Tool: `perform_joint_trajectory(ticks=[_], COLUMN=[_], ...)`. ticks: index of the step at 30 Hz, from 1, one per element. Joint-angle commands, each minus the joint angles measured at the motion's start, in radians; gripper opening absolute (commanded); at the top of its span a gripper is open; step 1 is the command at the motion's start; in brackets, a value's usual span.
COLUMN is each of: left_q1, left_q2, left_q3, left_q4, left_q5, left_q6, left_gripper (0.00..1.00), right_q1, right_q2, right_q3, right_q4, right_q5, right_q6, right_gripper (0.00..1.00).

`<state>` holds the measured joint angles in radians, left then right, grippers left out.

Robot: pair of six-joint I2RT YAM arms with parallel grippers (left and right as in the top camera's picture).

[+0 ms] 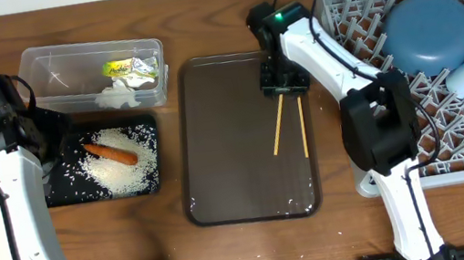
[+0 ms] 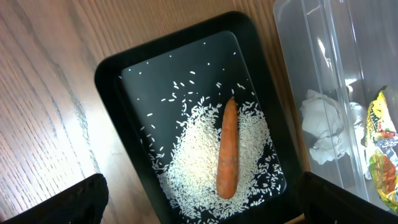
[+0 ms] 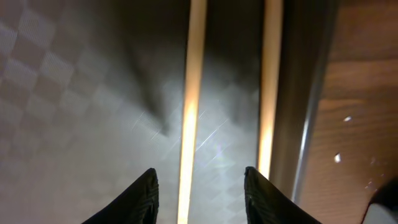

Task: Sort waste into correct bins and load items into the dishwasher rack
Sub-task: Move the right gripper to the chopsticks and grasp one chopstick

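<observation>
Chopstick (image 3: 189,93) inside spread right gripper (image 3: 199,171); left gripper (image 2: 202,186) spread wide above carrot (image 2: 229,149).

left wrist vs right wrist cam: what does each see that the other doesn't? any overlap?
Left wrist only: the black tray holding rice with a carrot lying on it. Beside it is the clear tub with a paper wad and a wrapper inside.
Right wrist only: two chopsticks lying on the brown tray near its edge. One runs between the right fingers.
Shared: bare wood table. Each view also has its own dark fingers apart at the bottom edge, including the left fingers.
</observation>
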<state>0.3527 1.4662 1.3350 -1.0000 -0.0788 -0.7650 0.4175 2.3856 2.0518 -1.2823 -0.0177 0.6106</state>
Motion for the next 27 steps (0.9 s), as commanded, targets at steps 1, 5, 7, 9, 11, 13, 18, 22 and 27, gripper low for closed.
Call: perform_joint_trajectory(ticks=[1, 5, 7, 9, 11, 13, 18, 22, 27], left_q1=[0.004, 0.004, 0.004, 0.004, 0.004, 0.004, 0.004, 0.004, 0.004], left_q2=[0.008, 0.008, 0.008, 0.008, 0.008, 0.008, 0.008, 0.008, 0.008], left_q3=[0.001, 0.001, 0.001, 0.001, 0.001, 0.001, 0.001, 0.001, 0.001], left_q4=[-0.006, -0.006, -0.006, -0.006, -0.006, -0.006, -0.006, -0.006, -0.006], left_q5=[-0.012, -0.012, -0.012, -0.012, -0.012, -0.012, -0.012, -0.012, -0.012], left_q6=[0.002, 0.002, 0.002, 0.002, 0.002, 0.002, 0.002, 0.002, 0.002], left_gripper=[0.98, 0.98, 0.98, 0.98, 0.98, 0.98, 0.98, 0.98, 0.98], right_q1=[0.003, 0.01, 0.015, 0.019, 0.021, 0.021, 0.022, 0.022, 0.0], right_q2=[0.008, 0.008, 0.008, 0.008, 0.008, 0.008, 0.008, 0.008, -0.023], right_q3=[-0.026, -0.072, -0.09, -0.098, -0.103, -0.103, -0.104, -0.102, -0.061], right_q4=[0.019, 0.068, 0.091, 0.101, 0.103, 0.104, 0.104, 0.104, 0.089], right_q5=[0.002, -0.021, -0.034, -0.039, -0.039, -0.038, -0.035, -0.036, -0.07], right_q6=[0.005, 0.005, 0.005, 0.005, 0.005, 0.005, 0.006, 0.005, -0.084], right_gripper=[0.44, 0.43, 0.43, 0.43, 0.42, 0.4, 0.1, 0.01, 0.01])
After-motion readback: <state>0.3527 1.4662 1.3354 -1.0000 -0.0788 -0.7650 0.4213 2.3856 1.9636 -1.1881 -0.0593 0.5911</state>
